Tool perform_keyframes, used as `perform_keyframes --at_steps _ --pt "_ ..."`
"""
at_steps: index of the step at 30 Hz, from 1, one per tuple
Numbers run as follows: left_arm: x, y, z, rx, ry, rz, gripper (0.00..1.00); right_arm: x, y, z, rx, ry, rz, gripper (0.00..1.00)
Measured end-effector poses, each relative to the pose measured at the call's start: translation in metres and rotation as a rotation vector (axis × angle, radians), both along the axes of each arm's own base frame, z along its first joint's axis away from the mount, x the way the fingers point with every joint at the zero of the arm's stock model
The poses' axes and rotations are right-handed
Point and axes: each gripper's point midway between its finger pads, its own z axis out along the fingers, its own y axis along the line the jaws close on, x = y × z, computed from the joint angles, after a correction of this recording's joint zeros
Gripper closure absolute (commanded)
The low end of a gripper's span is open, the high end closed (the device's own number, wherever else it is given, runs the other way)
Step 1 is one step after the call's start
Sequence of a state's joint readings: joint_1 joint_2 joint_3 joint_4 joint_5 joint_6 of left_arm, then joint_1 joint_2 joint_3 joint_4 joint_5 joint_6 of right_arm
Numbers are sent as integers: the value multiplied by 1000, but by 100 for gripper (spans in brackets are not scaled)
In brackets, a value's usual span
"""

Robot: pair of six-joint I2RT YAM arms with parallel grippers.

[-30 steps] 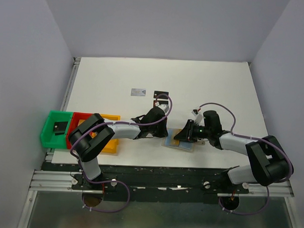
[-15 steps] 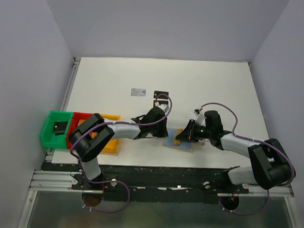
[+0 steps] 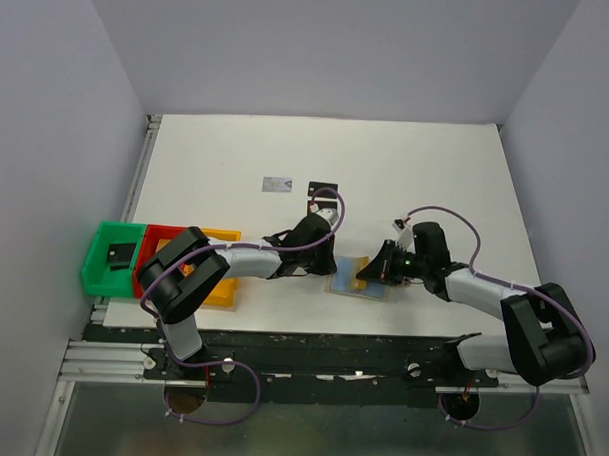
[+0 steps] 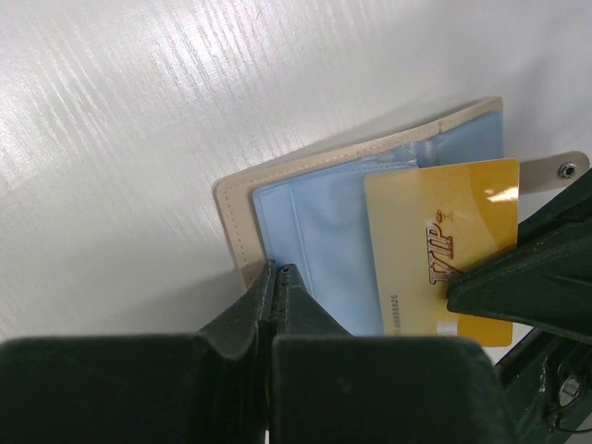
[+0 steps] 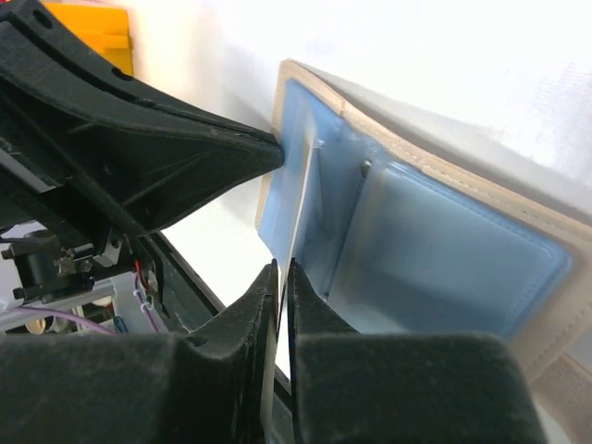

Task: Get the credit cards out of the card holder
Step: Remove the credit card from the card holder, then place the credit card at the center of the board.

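Gold VIP card [image 4: 439, 236], pinched in the right jaws, sticks out of the open card holder [image 4: 310, 208]. Left jaws clamp the holder's edge.

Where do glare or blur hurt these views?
Left wrist: streaky glare on the table, a bright spot on the gold card though its VIP lettering reads sharp; the left hand is a blurred mass. Right wrist: table washed out white, right hand out of focus, card holder clear. Top external: even light, no glare.
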State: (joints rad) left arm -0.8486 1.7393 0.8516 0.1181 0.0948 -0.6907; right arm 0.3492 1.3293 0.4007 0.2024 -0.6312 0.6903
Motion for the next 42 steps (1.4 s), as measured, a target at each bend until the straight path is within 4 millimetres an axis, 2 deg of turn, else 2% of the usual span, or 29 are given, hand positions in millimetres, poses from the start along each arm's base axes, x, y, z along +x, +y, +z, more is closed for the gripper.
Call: perform_keyframes --at_steps 6,9,10,13,14,18,19,20,21,23,26,29,31,35,40,42 --pt "1 0 0 3 -5 7 100 0 -13 -11 -63 32 -50 100" --pt "1 1 1 5 -9 10 100 0 -20 -14 -96 43 -77 100" --pt "1 1 1 6 -10 9 96 -1 -22 -15 -107 46 -86 100" --pt "0 3 1 18 -12 0 75 -3 -31 -12 -146 44 -125 100" --pt "-1 5 1 27 -13 -5 65 -3 -35 -10 -162 38 -140 100" --pt "-3 11 7 48 -20 -17 37 2 -48 12 -219 -32 -187 100" --pt "-4 11 11 54 -27 -25 28 4 -50 19 -230 -56 -194 100" --pt "-2 10 17 51 -34 -28 3 8 -54 32 -245 -98 -203 100" --pt "0 8 23 48 -45 -34 1 8 -55 36 -248 -109 -205 100" --pt "5 3 41 29 -75 -41 1 12 -58 55 -265 -170 -202 100" --pt "12 -2 78 -26 -137 -36 1 14 -61 80 -277 -262 -185 100" --pt "13 -3 123 -101 -222 -39 1 10 -60 102 -276 -344 -135 100" --pt "12 0 156 -162 -285 -53 1 4 -53 115 -261 -376 -74 100" --pt "2 5 202 -314 -369 -141 4 -14 -31 142 -207 -416 100 100" --pt "-17 28 218 -462 -402 -266 8 -50 -9 171 -138 -417 336 100" --pt "-31 31 223 -518 -398 -354 10 -64 -4 182 -126 -425 416 100"
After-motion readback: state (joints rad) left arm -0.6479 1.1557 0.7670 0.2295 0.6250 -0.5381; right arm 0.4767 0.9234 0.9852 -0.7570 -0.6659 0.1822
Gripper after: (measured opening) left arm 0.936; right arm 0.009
